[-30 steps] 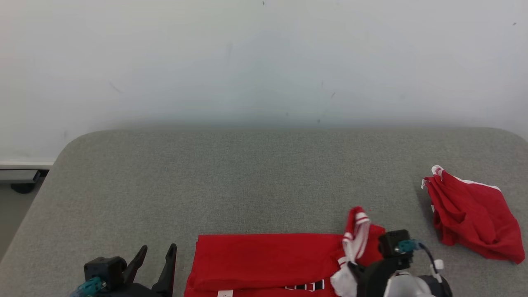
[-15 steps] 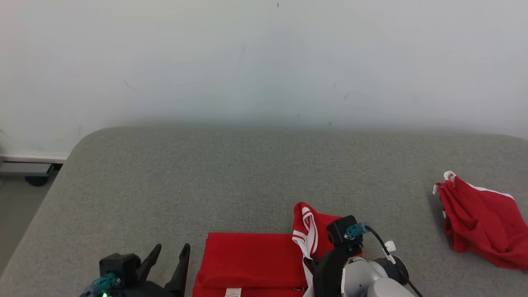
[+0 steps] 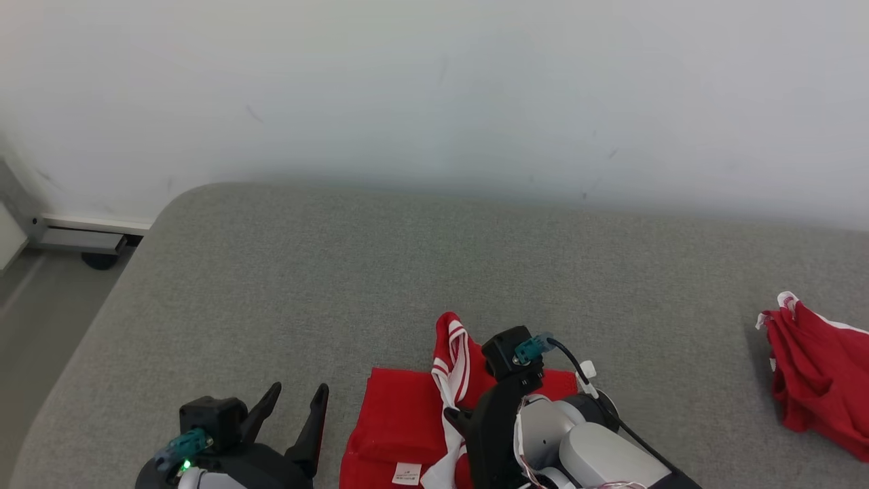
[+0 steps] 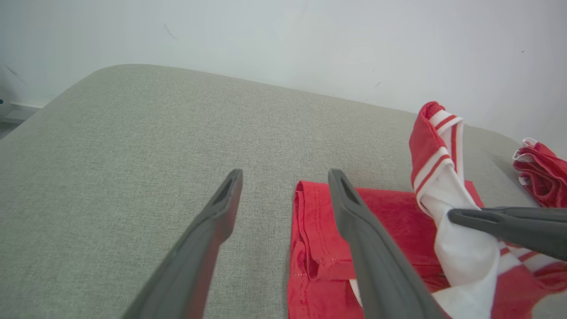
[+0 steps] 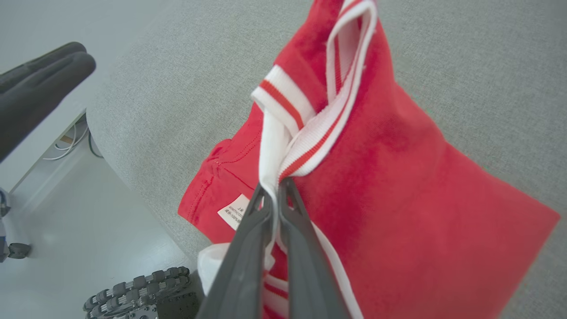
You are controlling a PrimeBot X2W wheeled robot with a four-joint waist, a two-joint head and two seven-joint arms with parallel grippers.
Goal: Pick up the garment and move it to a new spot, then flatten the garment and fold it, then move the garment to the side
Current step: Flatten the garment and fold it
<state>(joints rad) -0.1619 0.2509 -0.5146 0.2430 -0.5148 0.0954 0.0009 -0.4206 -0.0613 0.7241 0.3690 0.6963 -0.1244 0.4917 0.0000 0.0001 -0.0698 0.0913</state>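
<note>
You have the red garment [image 3: 400, 421] on the grey padded surface [image 3: 339, 272], at the surface's near edge and about midway along it. Most of it lies flat in a folded block. A small white label [image 5: 233, 211] faces up at the corner closest to that near edge.

Your right gripper [image 5: 272, 195] is clamped tight on the garment's white-and-red striped trim [image 3: 453, 360]. The two dark fingers press together with the white band pinched between them. The trim stands lifted off the grey surface. From it, red cloth drapes back down onto the flat part of the garment.

Your left gripper [image 3: 299, 394] has its jaws spread wide with nothing between them. It sits over the grey surface near the same near edge, towards the surface's left end, just beside the garment's hemmed side. From the left wrist view, one finger crosses in front of that hem. The fingertips are well clear of the surface.

A second red cloth [image 3: 821, 394], crumpled and edged in white, lies at the surface's right end, well apart from the garment. A pale wall [image 3: 434, 88] rises behind the surface's far edge, and bare floor [image 3: 41, 305] shows past its left end.
</note>
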